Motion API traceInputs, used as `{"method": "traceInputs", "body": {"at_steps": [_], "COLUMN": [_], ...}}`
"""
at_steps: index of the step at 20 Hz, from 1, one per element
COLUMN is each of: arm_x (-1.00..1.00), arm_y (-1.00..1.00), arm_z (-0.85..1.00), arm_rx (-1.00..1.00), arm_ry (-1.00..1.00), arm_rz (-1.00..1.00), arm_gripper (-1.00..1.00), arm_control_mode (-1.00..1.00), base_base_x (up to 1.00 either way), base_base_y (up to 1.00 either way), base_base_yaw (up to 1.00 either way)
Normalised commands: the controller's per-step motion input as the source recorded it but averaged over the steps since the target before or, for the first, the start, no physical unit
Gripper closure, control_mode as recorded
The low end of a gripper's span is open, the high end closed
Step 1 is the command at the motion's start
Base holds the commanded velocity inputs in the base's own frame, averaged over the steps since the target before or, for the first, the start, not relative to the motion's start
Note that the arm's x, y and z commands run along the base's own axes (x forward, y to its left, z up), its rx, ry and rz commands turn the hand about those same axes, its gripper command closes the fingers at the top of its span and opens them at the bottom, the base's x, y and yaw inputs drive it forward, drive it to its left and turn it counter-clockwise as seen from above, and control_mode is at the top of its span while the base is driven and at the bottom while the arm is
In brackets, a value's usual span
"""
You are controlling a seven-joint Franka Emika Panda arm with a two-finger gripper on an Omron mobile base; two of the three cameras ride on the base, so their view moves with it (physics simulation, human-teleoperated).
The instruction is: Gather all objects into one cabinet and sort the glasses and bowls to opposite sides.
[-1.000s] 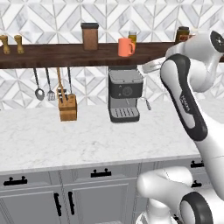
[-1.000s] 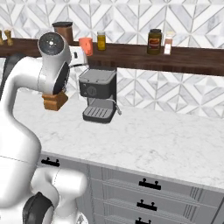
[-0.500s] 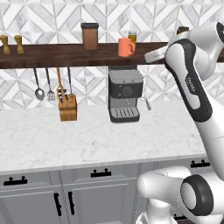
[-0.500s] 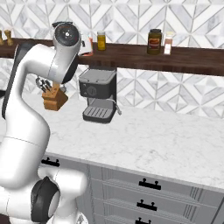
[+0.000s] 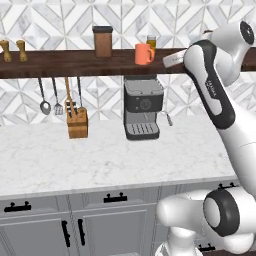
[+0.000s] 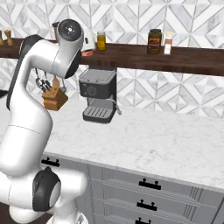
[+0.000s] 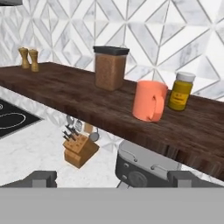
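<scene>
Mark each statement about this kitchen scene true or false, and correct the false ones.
1. The orange mug stands on the dark wooden shelf. True.
2. The mug lies tipped on its side. False: it stands upright.
3. A yellow jar stands beside the mug. True.
4. The coffee machine sits on top of the shelf. False: it stands on the marble counter below the shelf.
5. The pincer is shut on the mug. False: its fingertips are wide apart, short of the mug.
</scene>
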Motion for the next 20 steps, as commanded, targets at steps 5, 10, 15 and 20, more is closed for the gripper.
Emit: {"method": "traceInputs", "body": {"at_steps": [5, 10, 15, 20], "arm_x": [0.41, 0.37, 0.17, 0.34], "arm_y": [0.02, 0.0, 0.0, 0.0], "arm_z": [0.0, 0.0, -0.01, -0.03], "arm_rx": [0.01, 0.06, 0.13, 0.07], "arm_ry": [0.0, 0.0, 0.03, 0.03], "arm_rz": [-0.05, -0.03, -0.02, -0.01], "arm_gripper": [-1.0, -1.0, -1.0, -1.0], "arm_control_mode": [-1.0, -1.0, -1.0, -1.0], "base_base_x": [0.0, 0.0, 0.0, 0.0], "base_base_y": [0.0, 0.0, 0.0, 0.0], "base_base_yaw": [0.0, 0.0, 0.0, 0.0]}}
